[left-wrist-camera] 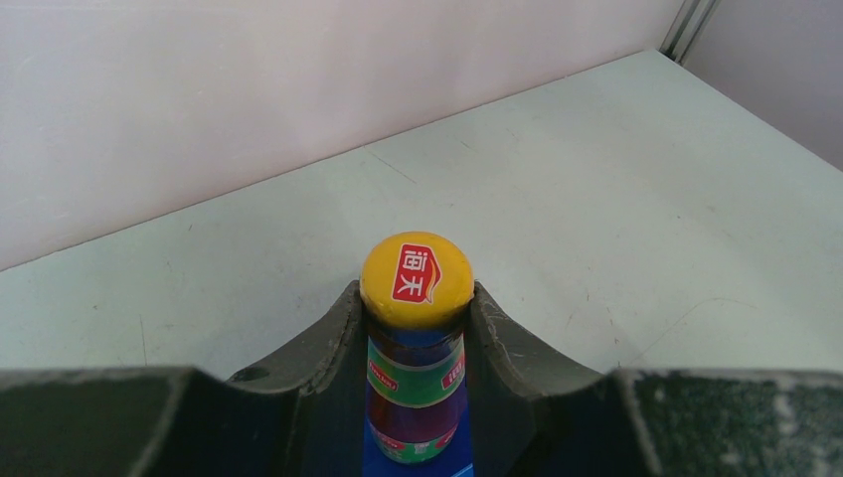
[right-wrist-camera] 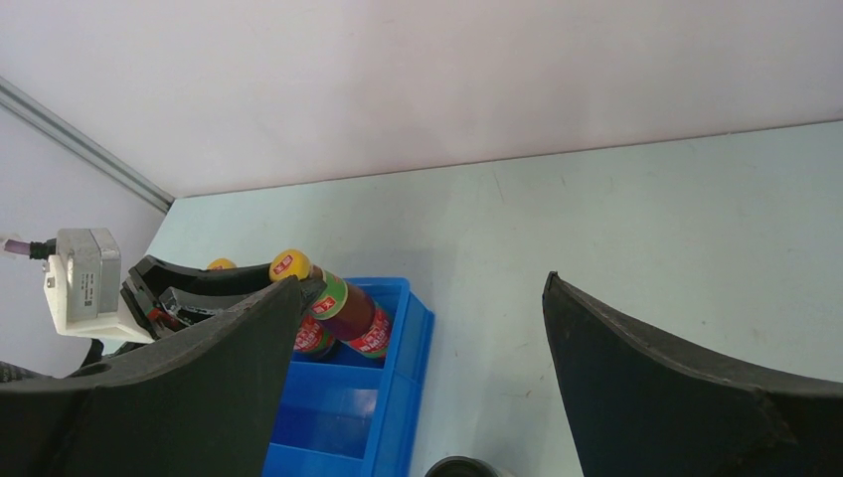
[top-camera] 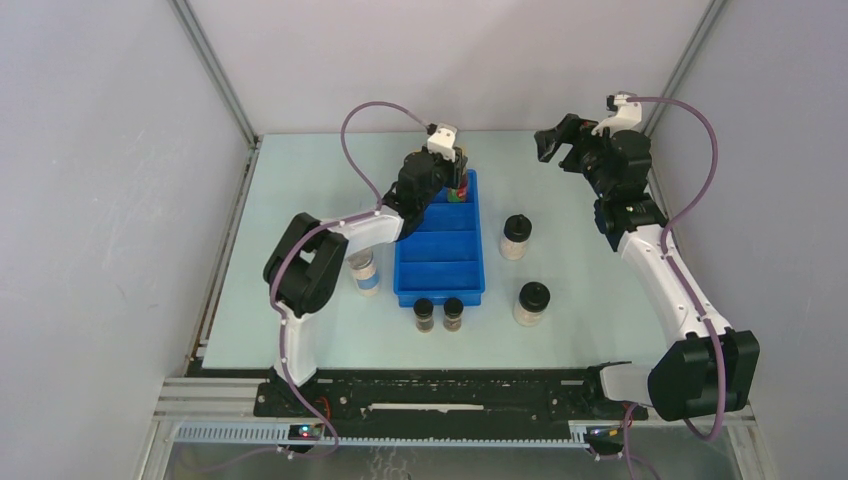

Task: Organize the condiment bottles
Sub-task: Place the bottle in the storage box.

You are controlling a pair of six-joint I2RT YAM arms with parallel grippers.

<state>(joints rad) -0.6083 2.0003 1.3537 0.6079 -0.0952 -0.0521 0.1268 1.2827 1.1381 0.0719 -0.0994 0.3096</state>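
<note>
Red sauce bottles (right-wrist-camera: 350, 316) both at the blue tray's (top-camera: 440, 297) top compartment, 1 clamped at the neck by the closed left gripper (left-wrist-camera: 416, 328), right gripper (top-camera: 558, 148) wide open, empty, upper right, 5 visible jars (top-camera: 515, 237) outside, left to sort.

The left arm (top-camera: 350, 228) stretches forward low over the bench (top-camera: 300, 200), and the left tool (top-camera: 457, 188) points forward, its fingers (left-wrist-camera: 328, 348) pressed on either side of a red sauce bottle (left-wrist-camera: 416, 373) just under the cap. The right arm (top-camera: 670, 280) rises along the right side, wrist turned leftward; the right tool (top-camera: 558, 143) hangs in the air, jaws spread wide, gripping nothing.
</note>
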